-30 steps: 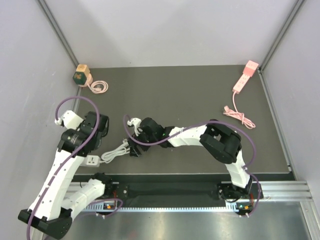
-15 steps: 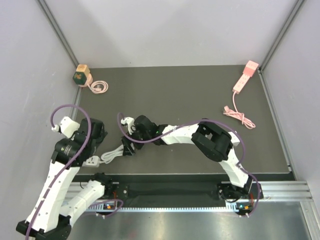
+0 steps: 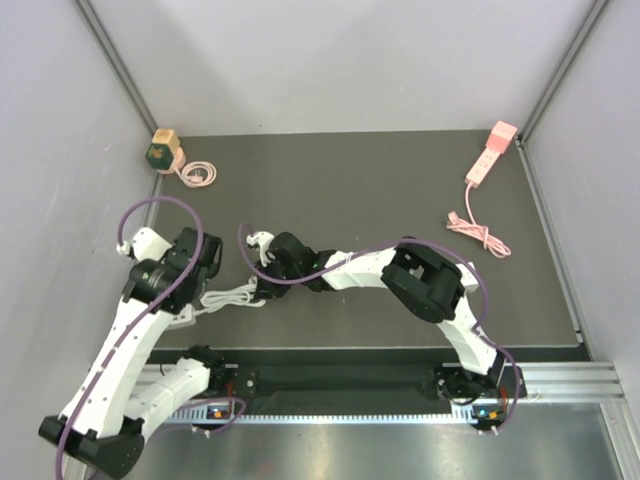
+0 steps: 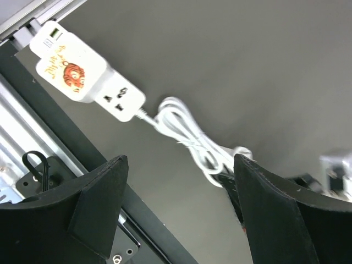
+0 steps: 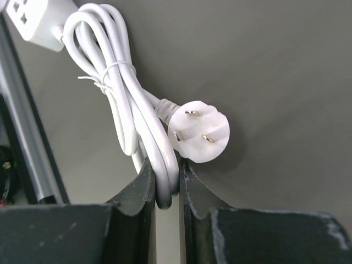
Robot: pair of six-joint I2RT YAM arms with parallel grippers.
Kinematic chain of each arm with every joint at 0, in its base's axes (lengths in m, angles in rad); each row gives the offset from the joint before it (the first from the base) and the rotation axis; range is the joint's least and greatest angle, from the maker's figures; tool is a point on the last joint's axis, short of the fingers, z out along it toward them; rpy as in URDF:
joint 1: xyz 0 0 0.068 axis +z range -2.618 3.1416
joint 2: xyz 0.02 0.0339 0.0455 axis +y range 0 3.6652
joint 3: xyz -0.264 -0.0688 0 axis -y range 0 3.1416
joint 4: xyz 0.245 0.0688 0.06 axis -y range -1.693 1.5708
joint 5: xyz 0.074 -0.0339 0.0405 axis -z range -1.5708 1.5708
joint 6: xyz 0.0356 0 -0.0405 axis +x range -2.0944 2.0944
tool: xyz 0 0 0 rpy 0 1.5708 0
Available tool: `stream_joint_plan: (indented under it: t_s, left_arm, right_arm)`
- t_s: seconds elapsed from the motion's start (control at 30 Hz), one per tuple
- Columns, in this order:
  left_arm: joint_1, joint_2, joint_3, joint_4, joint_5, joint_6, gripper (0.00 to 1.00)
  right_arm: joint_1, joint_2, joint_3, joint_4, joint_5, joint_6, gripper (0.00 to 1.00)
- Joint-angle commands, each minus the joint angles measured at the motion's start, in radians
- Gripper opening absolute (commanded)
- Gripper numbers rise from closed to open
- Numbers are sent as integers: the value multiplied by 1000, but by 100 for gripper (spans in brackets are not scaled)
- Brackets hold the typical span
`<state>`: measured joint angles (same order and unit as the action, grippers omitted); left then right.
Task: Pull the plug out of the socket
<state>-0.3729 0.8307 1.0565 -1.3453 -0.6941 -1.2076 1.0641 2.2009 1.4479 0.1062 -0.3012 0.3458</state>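
Observation:
The white socket block [image 4: 77, 66] with an orange picture lies by the table's near edge, its outlet face bare. Its bundled white cord [image 4: 187, 137] runs right to a round white plug [image 5: 201, 132] that lies free on the mat, prongs showing. My right gripper [image 5: 165, 170] is shut on the end loop of the cord [image 5: 124, 99], just beside the plug. My left gripper [image 4: 180, 162] hangs open above the mat, roughly over the socket, with nothing between its fingers. From above, the cord [image 3: 230, 297] lies between the left gripper [image 3: 185, 275] and the right gripper [image 3: 268, 287].
A pink power strip [image 3: 490, 155] with its pink cord [image 3: 478, 232] lies at the back right. A small green and tan block [image 3: 163, 150] with a coiled pink cord [image 3: 200, 175] sits at the back left. The metal rail [image 4: 33, 181] borders the near edge.
My right gripper has gone from open to shut on the cord's loop. The left arm moved only a little over the socket. The cord bundle now lies flatter and more stretched out.

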Motion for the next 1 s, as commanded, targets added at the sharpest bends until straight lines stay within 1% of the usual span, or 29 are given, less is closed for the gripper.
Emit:
stream_joint_plan:
  t_s: [0.0,0.1,0.23,0.5,0.63,0.67,0.73,0.77,0.83,0.87,0.9,0.93,0.97]
  left_arm:
    - [2,54,7,-147,-41,-49,82]
    - [3,56,5,-100,-16,-63,82]
    - [2,71,-7,-77,-12,-79,82]
    - [6,105,-26,-15,-8,-76,78]
    - [22,105,-30,56,-12,-20,76]
    - [26,105,-38,83,14,30,75]
    - [67,111,-43,141,86,84,69]
    - [68,113,-41,152,103,85,68]
    - [129,113,-36,178,137,132,67]
    - [155,110,-38,210,155,181,67]
    - [219,108,-41,233,207,207,67]
    - [254,108,-41,248,234,233,67]
    - [326,108,-44,264,264,278,66]
  right_arm:
    - [-53,-81,-75,10,152,7,0]
    - [-93,-128,-153,42,160,10,0]
    - [-125,-167,-193,24,158,-11,0]
    - [-138,-283,-287,-36,192,-64,0]
    - [-168,-329,-340,-60,194,-86,0]
    - [-174,-345,-348,-68,189,-90,0]
    - [-196,-365,-368,-75,153,-109,3]
    - [-200,-372,-374,-76,142,-120,5]
    - [-213,-382,-383,-88,125,-151,8]
    - [-216,-391,-385,-98,119,-160,8]
    - [-222,-394,-385,-103,108,-166,8]
    - [-225,-398,-389,-103,100,-182,11]
    - [-225,-406,-389,-132,91,-189,13]
